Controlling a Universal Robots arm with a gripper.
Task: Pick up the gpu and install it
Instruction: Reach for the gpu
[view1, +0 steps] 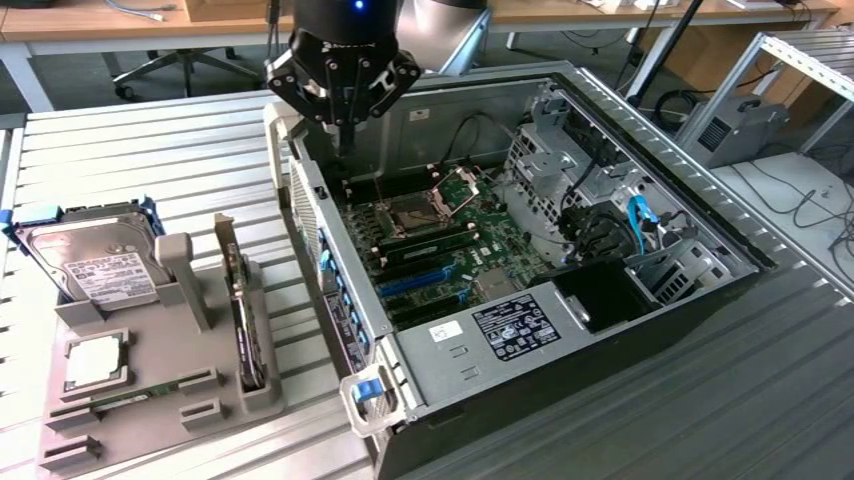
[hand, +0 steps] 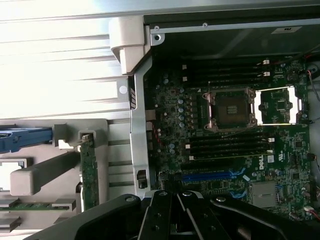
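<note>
Scanning from the exterior view's left, what lies beside the computer case? — Student

A grey holder sits on the exterior view's left of the case, with a silver hard drive on its side farthest from the case. The gpu stands on edge in the holder slot nearest the case, apart from the case wall. — Instructor

And the gripper? — Student

It hangs over the case wall that faces the holder, well apart from the gpu. Its jaws are pressed together, holding nothing. Inside the case, the green motherboard lies exposed, with an open processor socket and blue expansion slots. — Instructor
</note>
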